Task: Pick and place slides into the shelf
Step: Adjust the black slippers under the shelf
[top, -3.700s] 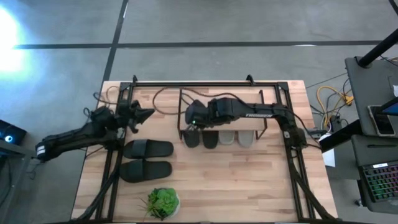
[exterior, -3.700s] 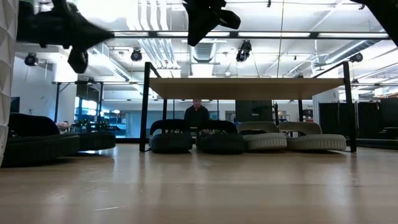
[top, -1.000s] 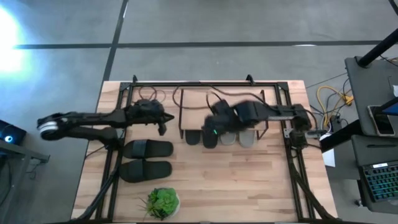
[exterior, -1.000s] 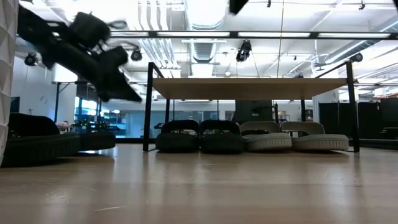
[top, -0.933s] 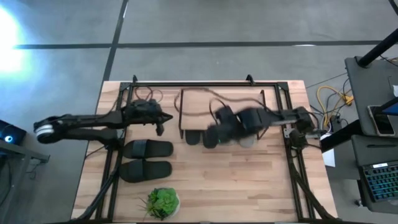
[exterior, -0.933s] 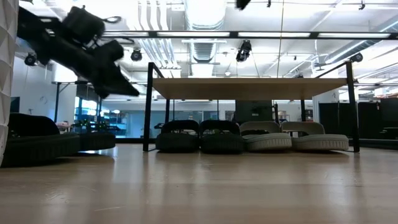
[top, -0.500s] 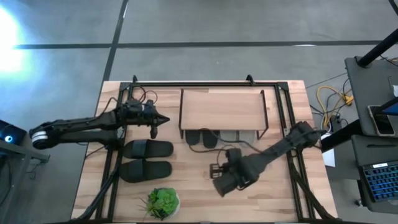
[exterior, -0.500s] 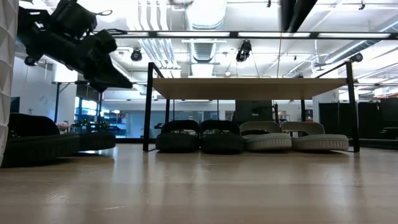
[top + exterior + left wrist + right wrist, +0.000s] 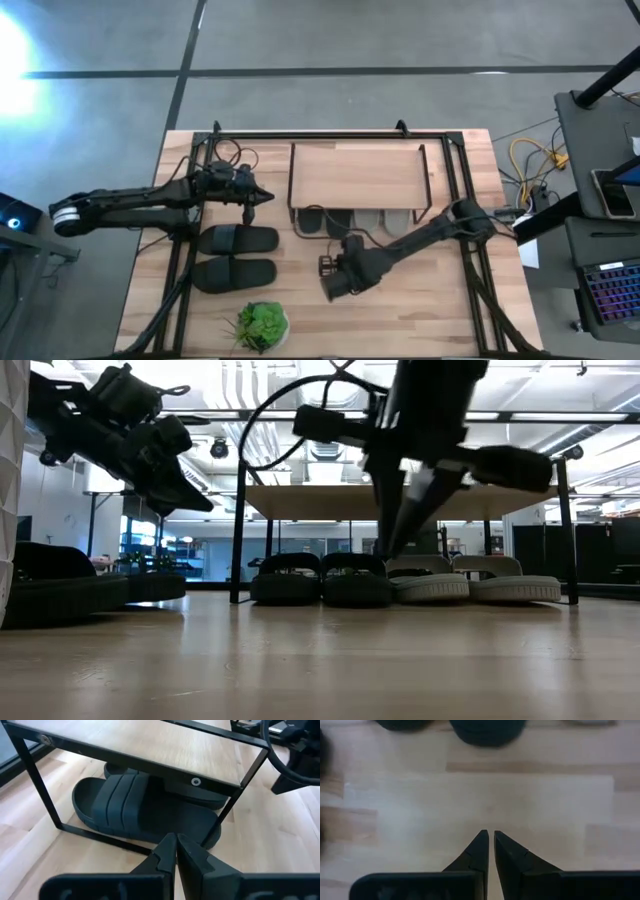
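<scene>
The shelf (image 9: pixel 355 175) stands at the table's far middle. Under it lie two charcoal slides (image 9: pixel 323 223) and two light grey slides (image 9: pixel 380 219), soles on the table, heels poking out at the front. In the low view all of them (image 9: pixel 355 586) sit in a row beneath the board (image 9: pixel 400 501). Two black slides (image 9: pixel 237 255) lie on the table left of the shelf. My left gripper (image 9: pixel 262 196) hovers shut, left of the shelf and above the black pair, facing a charcoal slide (image 9: pixel 135 805). My right gripper (image 9: pixel 328 285) hovers shut over bare table in front of the shelf.
A small green plant (image 9: pixel 262 325) stands near the table's near-left edge. Black frame rails (image 9: pixel 180 270) run along both sides of the table. Bare wood (image 9: pixel 420 300) spreads in front of the shelf, toward the near right.
My right gripper has pulled away from the shelf's front, above the charcoal slides, swung toward the table's near edge, then drifted a little left. The slides under the shelf lie as before. The black slides have stayed put.
</scene>
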Robot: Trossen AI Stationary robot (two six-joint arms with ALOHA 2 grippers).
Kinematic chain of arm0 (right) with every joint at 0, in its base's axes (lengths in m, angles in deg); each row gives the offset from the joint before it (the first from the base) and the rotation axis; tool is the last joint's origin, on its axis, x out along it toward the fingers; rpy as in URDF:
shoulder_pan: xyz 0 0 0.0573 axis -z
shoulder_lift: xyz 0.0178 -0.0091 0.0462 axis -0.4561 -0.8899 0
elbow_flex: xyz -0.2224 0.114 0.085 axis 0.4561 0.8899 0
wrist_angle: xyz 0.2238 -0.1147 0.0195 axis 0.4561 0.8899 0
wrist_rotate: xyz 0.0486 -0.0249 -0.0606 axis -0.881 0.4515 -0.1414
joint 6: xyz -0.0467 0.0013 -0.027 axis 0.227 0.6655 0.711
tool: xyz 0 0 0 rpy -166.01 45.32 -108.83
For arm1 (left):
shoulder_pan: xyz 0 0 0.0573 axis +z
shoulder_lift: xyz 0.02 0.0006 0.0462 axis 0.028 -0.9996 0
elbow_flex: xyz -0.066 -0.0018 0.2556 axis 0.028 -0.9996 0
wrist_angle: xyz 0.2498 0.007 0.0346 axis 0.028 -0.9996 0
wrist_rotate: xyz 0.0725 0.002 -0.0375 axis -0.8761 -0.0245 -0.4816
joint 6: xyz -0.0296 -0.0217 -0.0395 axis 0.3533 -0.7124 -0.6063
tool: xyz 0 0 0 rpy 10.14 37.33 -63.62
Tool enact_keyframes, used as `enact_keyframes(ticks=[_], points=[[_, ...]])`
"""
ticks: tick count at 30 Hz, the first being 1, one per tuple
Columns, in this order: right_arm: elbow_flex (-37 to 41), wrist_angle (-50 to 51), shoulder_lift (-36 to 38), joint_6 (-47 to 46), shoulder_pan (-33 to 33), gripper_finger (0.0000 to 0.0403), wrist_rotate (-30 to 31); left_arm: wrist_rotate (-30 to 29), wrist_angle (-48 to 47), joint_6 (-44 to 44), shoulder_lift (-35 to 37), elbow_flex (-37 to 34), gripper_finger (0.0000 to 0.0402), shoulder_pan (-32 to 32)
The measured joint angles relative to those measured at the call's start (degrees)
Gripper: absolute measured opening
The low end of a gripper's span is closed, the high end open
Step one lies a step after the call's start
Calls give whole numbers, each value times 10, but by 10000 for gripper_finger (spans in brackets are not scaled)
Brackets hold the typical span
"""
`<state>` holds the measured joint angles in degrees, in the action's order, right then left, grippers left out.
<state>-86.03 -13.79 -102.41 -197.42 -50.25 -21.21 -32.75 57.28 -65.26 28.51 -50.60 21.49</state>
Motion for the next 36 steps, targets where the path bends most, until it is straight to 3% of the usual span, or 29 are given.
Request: enact_keyframes(ticks=[10,21,31,36], points=[[2,-60,-37,112,34,22,10,0,2,0,5,0,0,0],[13,-50,-46,135,61,22,70,0,1,-2,6,0,0,0],[42,-56,-46,149,86,22,74,0,1,-2,6,0,0,0],[41,-77,-46,157,90,22,116,0,1,-2,6,0,0,0]])
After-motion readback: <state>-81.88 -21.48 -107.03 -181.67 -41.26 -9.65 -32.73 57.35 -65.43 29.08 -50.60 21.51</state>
